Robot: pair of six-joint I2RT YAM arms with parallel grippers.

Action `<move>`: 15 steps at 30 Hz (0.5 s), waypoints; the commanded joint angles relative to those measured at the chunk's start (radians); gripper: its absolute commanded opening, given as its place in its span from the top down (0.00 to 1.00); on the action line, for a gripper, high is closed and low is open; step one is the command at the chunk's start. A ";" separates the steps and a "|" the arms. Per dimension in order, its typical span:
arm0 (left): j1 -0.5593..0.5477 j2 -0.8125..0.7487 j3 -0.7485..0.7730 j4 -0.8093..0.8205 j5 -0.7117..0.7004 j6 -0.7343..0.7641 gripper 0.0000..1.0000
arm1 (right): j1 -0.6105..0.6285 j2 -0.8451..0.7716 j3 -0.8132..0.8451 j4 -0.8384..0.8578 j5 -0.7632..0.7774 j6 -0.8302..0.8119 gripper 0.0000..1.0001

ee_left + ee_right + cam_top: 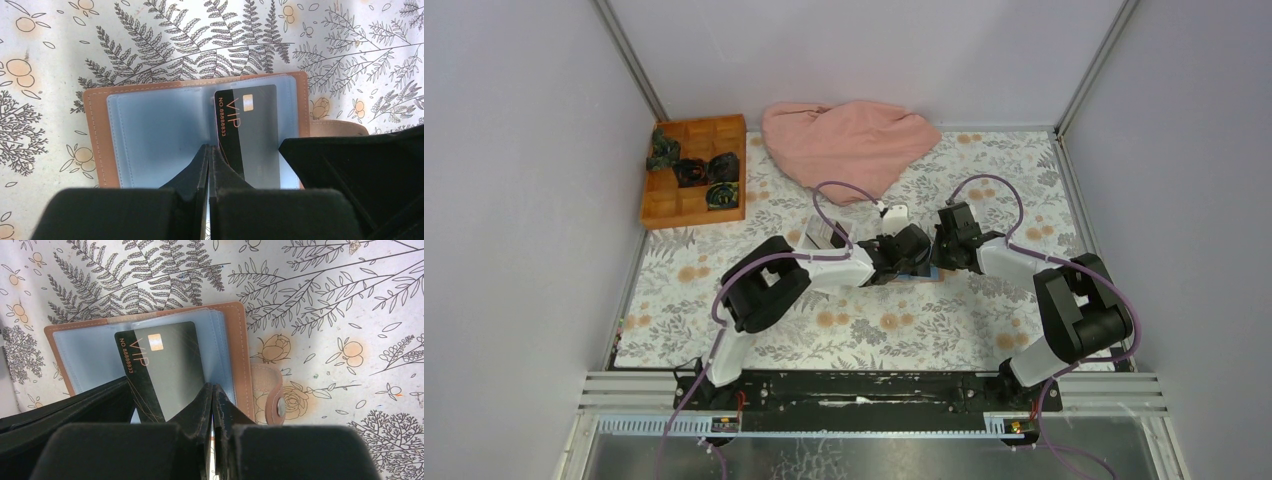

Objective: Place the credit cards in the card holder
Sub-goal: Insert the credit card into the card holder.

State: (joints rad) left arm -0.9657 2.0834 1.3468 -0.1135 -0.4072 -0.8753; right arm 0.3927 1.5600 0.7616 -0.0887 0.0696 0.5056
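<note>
The reddish-brown card holder [95, 145] lies open on the floral table, its clear plastic sleeves [160, 130] facing up. It also shows in the right wrist view [243, 350], with its snap strap [272, 400] out to the right. A dark card marked VIP [250, 130] lies slightly tilted on the right-hand sleeves [165, 365]; I cannot tell whether it is inside one. My left gripper [209, 148] is shut, its tips on the holder's middle fold. My right gripper [213, 388] is shut, its tips at the card's right edge. In the top view both grippers [902, 262] [944, 250] meet over the holder [921, 273].
An orange wooden compartment box [694, 170] with dark items stands at the back left. A pink cloth [849, 140] lies at the back centre. A small grey flat thing [824, 233] shows behind the left arm. Walls close in the table on three sides.
</note>
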 commanded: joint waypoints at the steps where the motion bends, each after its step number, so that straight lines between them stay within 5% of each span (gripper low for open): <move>1: -0.009 0.025 0.029 0.009 0.014 0.017 1.00 | 0.006 -0.007 -0.008 -0.052 0.077 -0.017 0.95; 15: -0.015 0.039 0.028 0.009 0.015 0.007 1.00 | 0.003 -0.078 0.000 -0.102 0.184 -0.045 0.91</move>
State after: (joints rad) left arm -0.9699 2.1010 1.3632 -0.1097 -0.4007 -0.8757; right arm 0.3931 1.5066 0.7544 -0.1623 0.1974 0.4808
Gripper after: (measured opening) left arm 0.011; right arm 0.085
